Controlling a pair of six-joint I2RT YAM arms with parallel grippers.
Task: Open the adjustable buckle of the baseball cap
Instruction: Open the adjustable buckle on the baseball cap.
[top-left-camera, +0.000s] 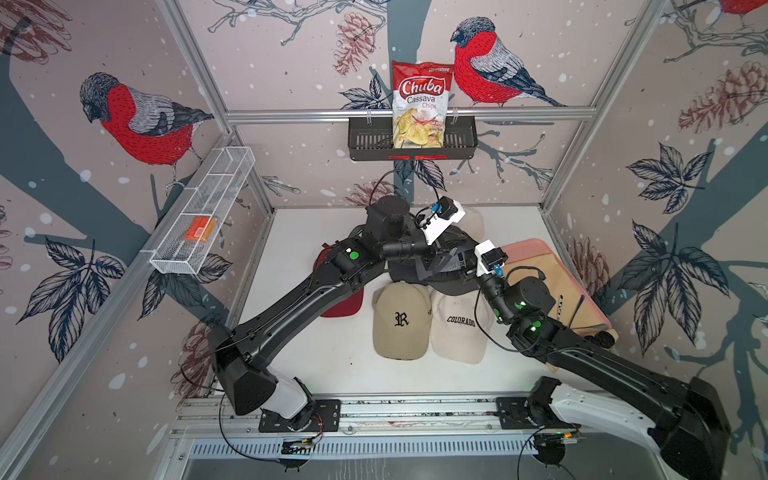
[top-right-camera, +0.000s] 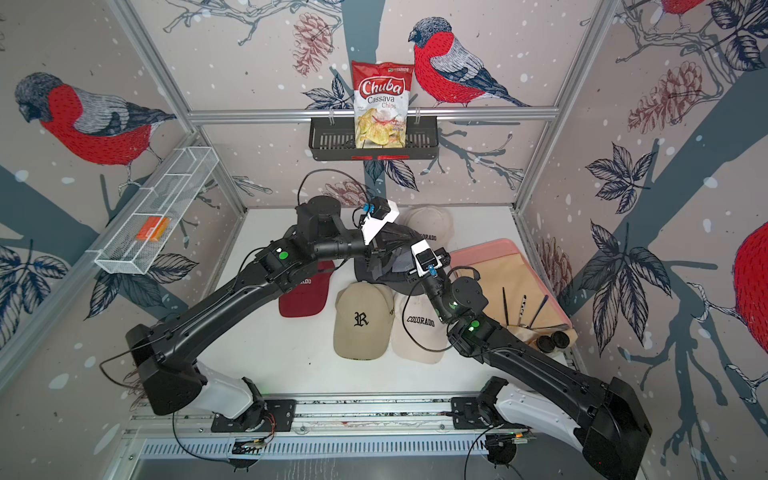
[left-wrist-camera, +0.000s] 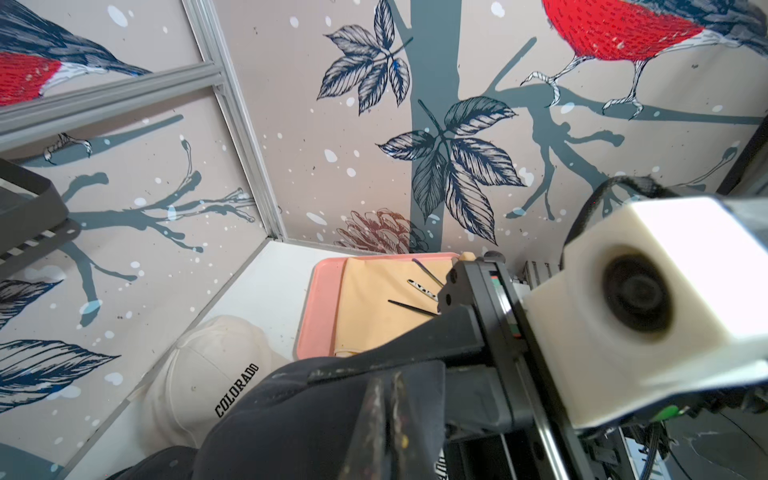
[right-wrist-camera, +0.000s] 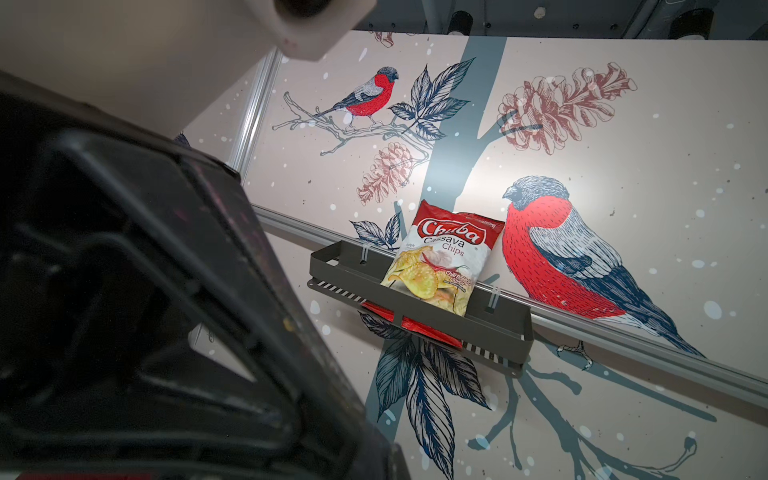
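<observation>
A dark baseball cap (top-left-camera: 415, 272) (top-right-camera: 386, 266) (left-wrist-camera: 291, 415) is lifted above the middle of the table between my two grippers. My left gripper (top-left-camera: 448, 250) (top-right-camera: 376, 257) (left-wrist-camera: 388, 390) is shut, its jaws pressed together on the cap's grey strap (left-wrist-camera: 422, 386) at the rear opening. My right gripper (top-left-camera: 466, 267) (top-right-camera: 407, 272) comes from the opposite side and is shut on the same cap's back edge; its body (left-wrist-camera: 478, 328) shows close in the left wrist view. The right wrist view is partly blocked by the left arm. I cannot make out the buckle.
Around the held cap lie a beige cap with an R (top-left-camera: 401, 322), a white COLORADO cap (top-left-camera: 459, 328), a red cap (top-left-camera: 343, 305) and another white cap (top-left-camera: 473, 220). A pink tray (top-left-camera: 552, 270) with brushes sits to the right. A chips bag (top-left-camera: 419, 104) stands in a wall basket; a wire basket (top-left-camera: 203, 216) hangs at the left.
</observation>
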